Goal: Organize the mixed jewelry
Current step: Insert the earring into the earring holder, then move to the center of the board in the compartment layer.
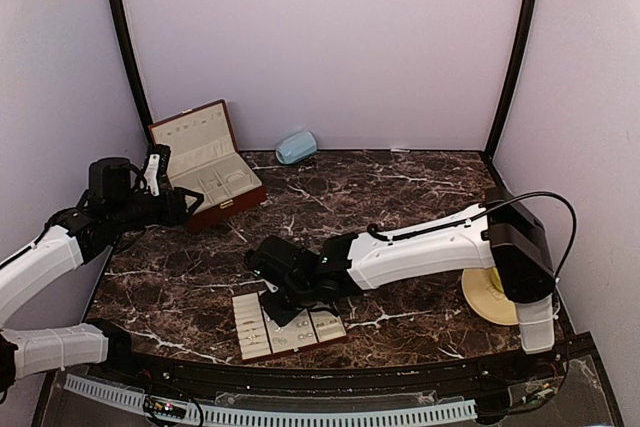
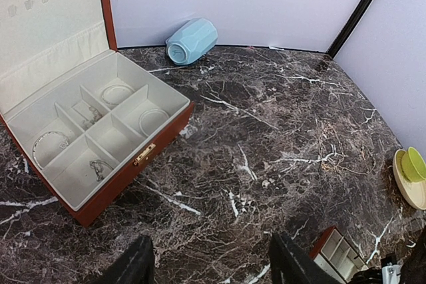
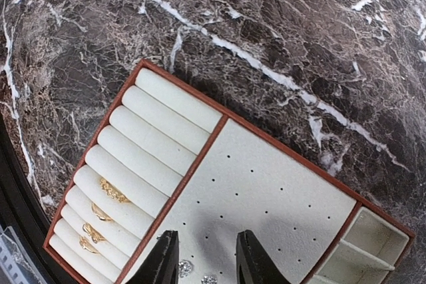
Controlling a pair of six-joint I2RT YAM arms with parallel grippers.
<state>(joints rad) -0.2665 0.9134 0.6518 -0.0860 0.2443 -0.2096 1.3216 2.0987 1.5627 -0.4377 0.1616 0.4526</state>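
Gold rings (image 3: 110,191) sit between tray rolls, silvery studs (image 3: 186,268) beside.

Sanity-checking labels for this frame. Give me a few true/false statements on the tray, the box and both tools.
1. The red-brown box has its lid open. True.
2. Gold rings sit in the tray's roll slots. True.
3. The right tool hovers over the box. False: it is over the tray's perforated earring panel, just above two small shiny studs.
4. The box compartments are all empty. False: several hold thin bracelets or chains.
5. The left tool holds a ring. False: its fingers stand apart with nothing between them.
6. A light blue object lies on its side by the back wall. True.
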